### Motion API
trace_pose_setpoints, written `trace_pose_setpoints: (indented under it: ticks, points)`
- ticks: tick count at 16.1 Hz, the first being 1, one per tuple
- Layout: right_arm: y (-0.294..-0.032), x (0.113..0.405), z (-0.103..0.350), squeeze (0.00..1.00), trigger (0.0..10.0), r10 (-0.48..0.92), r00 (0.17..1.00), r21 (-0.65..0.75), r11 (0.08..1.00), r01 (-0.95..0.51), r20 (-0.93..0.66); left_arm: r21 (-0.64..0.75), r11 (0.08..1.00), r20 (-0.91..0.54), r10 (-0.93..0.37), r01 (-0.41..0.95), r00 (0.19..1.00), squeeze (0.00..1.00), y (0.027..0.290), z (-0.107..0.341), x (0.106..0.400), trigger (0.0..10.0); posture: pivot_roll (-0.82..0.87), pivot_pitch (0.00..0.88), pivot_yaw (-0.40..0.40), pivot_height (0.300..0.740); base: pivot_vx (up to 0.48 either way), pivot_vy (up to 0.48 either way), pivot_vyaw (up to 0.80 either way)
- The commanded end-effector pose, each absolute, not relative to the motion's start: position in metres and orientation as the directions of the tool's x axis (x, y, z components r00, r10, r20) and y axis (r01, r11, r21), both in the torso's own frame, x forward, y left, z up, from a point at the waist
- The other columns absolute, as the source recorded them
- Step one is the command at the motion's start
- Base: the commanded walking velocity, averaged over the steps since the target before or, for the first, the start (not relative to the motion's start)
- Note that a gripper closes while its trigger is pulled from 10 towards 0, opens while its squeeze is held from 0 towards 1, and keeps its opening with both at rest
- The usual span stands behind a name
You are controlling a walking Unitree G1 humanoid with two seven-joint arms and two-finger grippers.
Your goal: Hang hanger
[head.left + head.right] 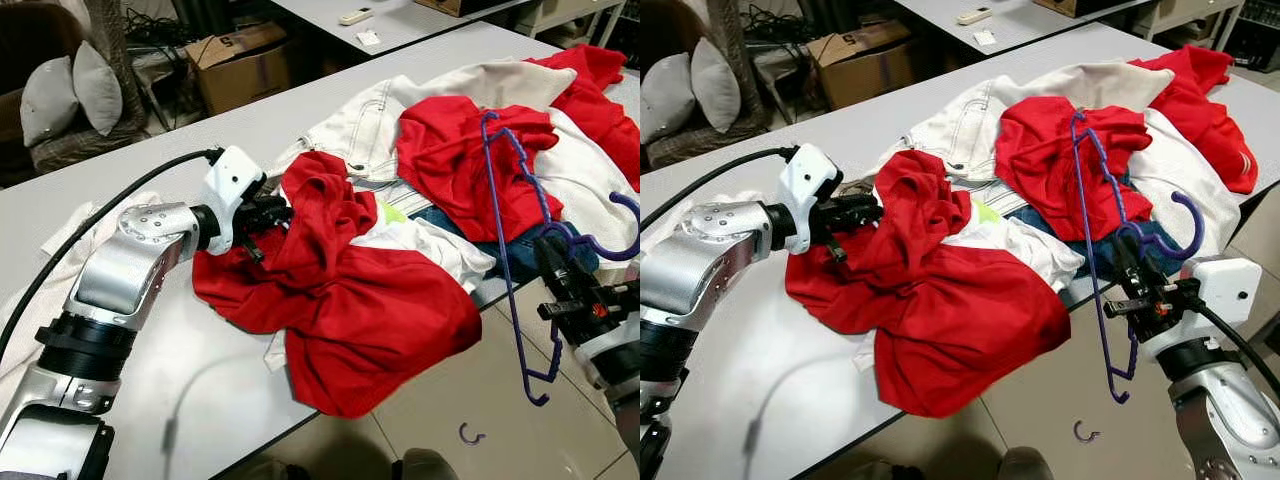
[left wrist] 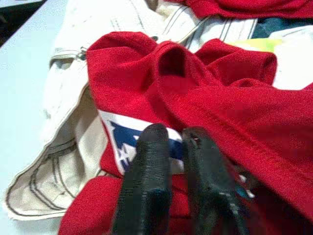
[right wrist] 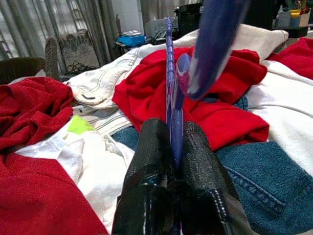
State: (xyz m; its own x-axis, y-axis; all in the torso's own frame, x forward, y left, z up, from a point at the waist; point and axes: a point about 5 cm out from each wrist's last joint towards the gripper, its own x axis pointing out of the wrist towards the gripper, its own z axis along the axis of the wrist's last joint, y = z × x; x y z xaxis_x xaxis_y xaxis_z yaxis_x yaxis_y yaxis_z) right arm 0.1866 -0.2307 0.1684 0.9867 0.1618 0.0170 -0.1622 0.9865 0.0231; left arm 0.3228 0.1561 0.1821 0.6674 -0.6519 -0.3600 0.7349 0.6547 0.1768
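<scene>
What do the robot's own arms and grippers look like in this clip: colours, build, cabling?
Both arms are silver metal segments with black ring joints. Each wrist ends in a white housing carrying two long black fingers: left gripper, right gripper. A thick black cable runs along the left arm into its white housing; another leaves the right one. The right gripper's base shows a small red spot.

Reads "5" in dark marker on the flap of the cardboard box [image 1: 243, 60] behind the worktop [image 1: 150, 150]; nothing else legible.
</scene>
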Motion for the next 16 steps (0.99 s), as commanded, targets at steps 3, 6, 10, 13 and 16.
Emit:
trace_pose_setpoints:
  ticks: [3, 6, 10, 13, 16]
  points:
    - [-0.228, 0.187, 0.172, 0.0, 10.0, 0.174, 0.984, 0.02, 0.984, -0.174, 0.031, 0.296, 0.718, -0.266, -0.571, 0.629, 0.777, 0.0, 0.167, 0.202, 0.338, 0.0, -0.27, 0.0, 0.132, 0.74, 0.0, 0.0, 0.0]
    - [-0.228, 0.187, 0.171, 0.0, 10.0, 0.172, 0.985, 0.021, 0.985, -0.173, 0.031, 0.114, 0.796, -0.131, -0.581, 0.594, 0.804, 0.0, 0.168, 0.22, 0.343, 0.0, -0.27, 0.0, 0.135, 0.74, 0.0, 0.0, 0.0]
    - [-0.226, 0.187, 0.17, 0.0, 10.0, 0.184, 0.983, 0.028, 0.982, -0.184, 0.025, -0.116, 0.602, -0.116, -0.798, 0.79, 0.591, 0.95, 0.146, 0.196, 0.318, 10.0, -0.26, 0.0, 0.137, 0.74, 0.0, 0.0, 0.0]
    - [-0.224, 0.186, 0.168, 0.0, 10.0, 0.199, 0.98, 0.028, 0.98, -0.199, 0.018, -0.129, 0.579, -0.106, -0.815, 0.805, 0.569, 1.0, 0.147, 0.182, 0.311, 10.0, -0.27, 0.0, 0.14, 0.74, 0.0, 0.0, 0.0]
    - [-0.218, 0.186, 0.165, 0.0, 10.0, 0.254, 0.967, -0.024, 0.967, -0.254, -0.013, -0.132, 0.595, -0.146, -0.803, 0.793, 0.578, 1.0, 0.152, 0.169, 0.305, 10.0, -0.27, 0.0, 0.139, 0.74, 0.0, 0.0, 0.0]
